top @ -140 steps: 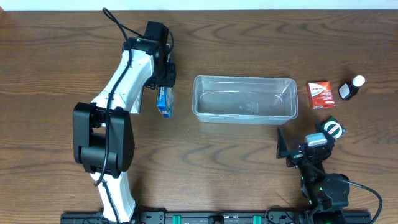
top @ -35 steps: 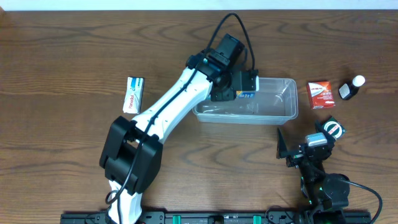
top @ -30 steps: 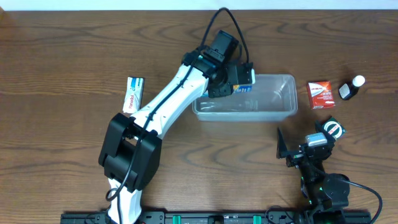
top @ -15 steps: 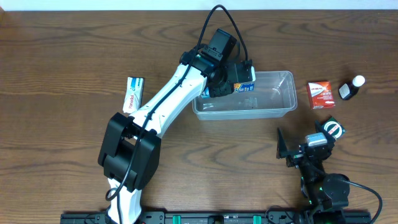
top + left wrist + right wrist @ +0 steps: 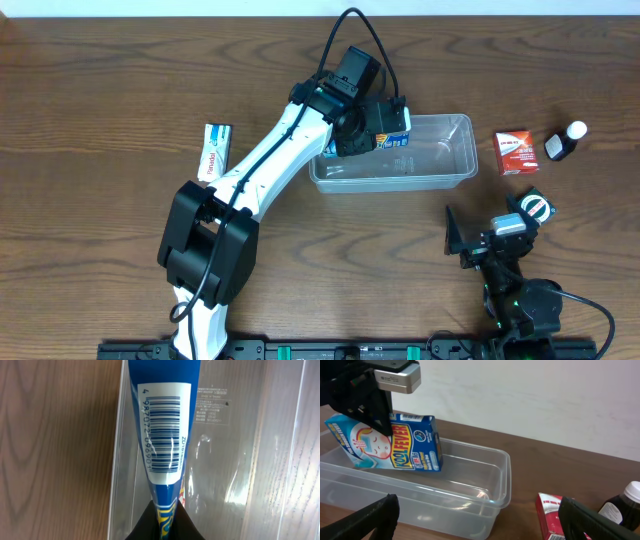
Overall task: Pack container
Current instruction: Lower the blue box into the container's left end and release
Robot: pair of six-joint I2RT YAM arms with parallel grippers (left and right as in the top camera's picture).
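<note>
Overhead: left jaws clamp the blue box (image 5: 393, 124), the container (image 5: 445, 170) directly beneath them, its other end nearer the right jaws; red carton (image 5: 516, 152) and bottle (image 5: 563, 143) lie beyond that end. Left wrist: the box's barcode edge runs out from the jaws above the container's inside; best lowered flat before release. Right wrist: right jaws spread wide, container ahead of them; only here do the box's tilt and printed face show, floor contact unclear.

This is looking like a robot lab. A white robot arm (image 5: 265, 170) and a black robot arm (image 5: 510, 265) are sitting on a brown wooden table (image 5: 90, 70) by a plain white wall (image 5: 545, 400).
</note>
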